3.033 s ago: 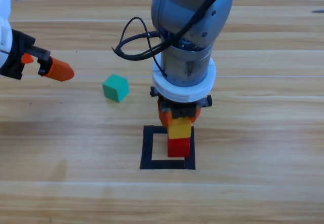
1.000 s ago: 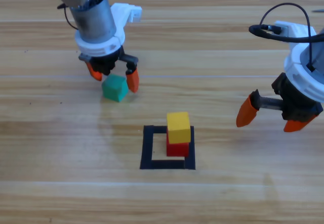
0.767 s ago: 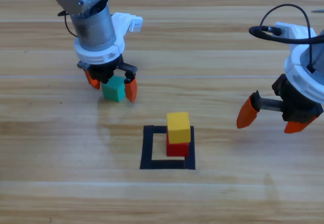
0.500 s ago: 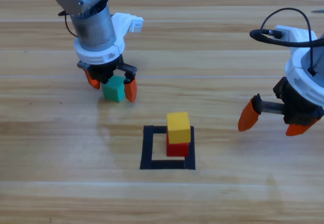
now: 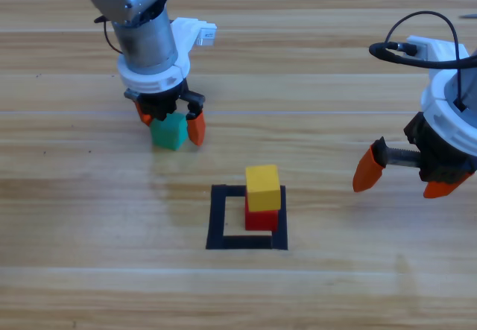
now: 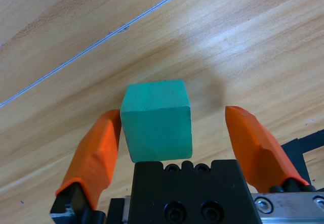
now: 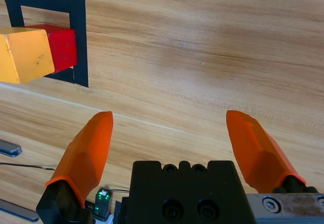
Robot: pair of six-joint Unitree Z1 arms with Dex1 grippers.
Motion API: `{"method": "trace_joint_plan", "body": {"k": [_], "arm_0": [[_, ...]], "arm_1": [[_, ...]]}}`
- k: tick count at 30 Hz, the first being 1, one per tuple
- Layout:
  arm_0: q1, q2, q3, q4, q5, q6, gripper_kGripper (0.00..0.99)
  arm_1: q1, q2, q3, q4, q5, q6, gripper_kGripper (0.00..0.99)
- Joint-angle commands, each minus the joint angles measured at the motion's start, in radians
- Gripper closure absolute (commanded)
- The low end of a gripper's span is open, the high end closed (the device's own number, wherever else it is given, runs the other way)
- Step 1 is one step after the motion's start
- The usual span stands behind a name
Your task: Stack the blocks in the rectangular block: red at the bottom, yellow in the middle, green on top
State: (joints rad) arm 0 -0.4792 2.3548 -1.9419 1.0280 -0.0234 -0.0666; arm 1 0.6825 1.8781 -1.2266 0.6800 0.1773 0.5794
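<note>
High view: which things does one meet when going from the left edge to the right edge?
Left gripper around the green cube → black tape rectangle → yellow cube on the red cube → right gripper.

Three blocks [image 5: 263,188], two pincers [image 5: 171,124]

The left arm comes down from the top of the table, and its left gripper [image 5: 171,124] points at the wood with its two orange jaws apart. The right arm waits at the right edge. Its right gripper [image 5: 402,179] hangs above the table with its jaws spread wide.
</note>
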Motion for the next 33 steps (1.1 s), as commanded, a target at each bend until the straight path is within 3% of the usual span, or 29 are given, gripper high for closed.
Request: {"method": "trace_joint_plan", "body": {"k": [1,4,6,7,9,11,15,17,20,25,33], "arm_0": [[0.024,0.057,0.012,-0.023,0.008,0.008,0.234],[0.033,0.052,0.017,-0.023,0.007,0.014,0.332],[0.041,0.044,0.023,-0.023,0.008,0.021,0.55],[0.042,0.043,0.023,-0.023,0.008,0.022,0.588],[0.05,0.038,0.026,-0.023,0.008,0.027,0.596],[0.056,0.032,0.031,-0.023,0.01,0.034,0.682],[0.067,0.02,0.034,-0.023,0.004,0.045,0.705],[0.067,-0.012,0.035,-0.022,-0.001,0.047,0.806],[0.067,-0.066,-0.025,0.017,-0.018,0.042,0.823],[0.064,-0.04,-0.354,0.305,-0.047,-0.059,0.846],[0.01,-0.132,-0.338,0.383,-0.066,-0.21,0.846]], "arm_1": [[-0.015,-0.005,0.027,-0.016,-0.005,0.0,0.001],[-0.015,-0.007,0.029,-0.016,-0.007,0.0,0.001],[-0.015,-0.007,0.029,-0.016,-0.01,0.0,0.001],[-0.015,-0.007,0.029,-0.016,-0.01,0.0,0.001],[-0.015,-0.007,0.029,-0.016,-0.013,0.0,0.001],[-0.015,-0.007,0.029,-0.016,-0.013,0.0,0.001],[-0.015,-0.007,0.03,-0.016,-0.013,0.0,0.001],[-0.015,-0.008,0.03,-0.016,-0.015,0.0,0.001],[-0.015,-0.007,0.03,-0.016,-0.015,0.0,0.001],[-0.015,-0.008,0.03,-0.016,-0.018,0.0,0.001],[-0.015,-0.01,0.032,-0.016,-0.018,0.0,0.001]]}}
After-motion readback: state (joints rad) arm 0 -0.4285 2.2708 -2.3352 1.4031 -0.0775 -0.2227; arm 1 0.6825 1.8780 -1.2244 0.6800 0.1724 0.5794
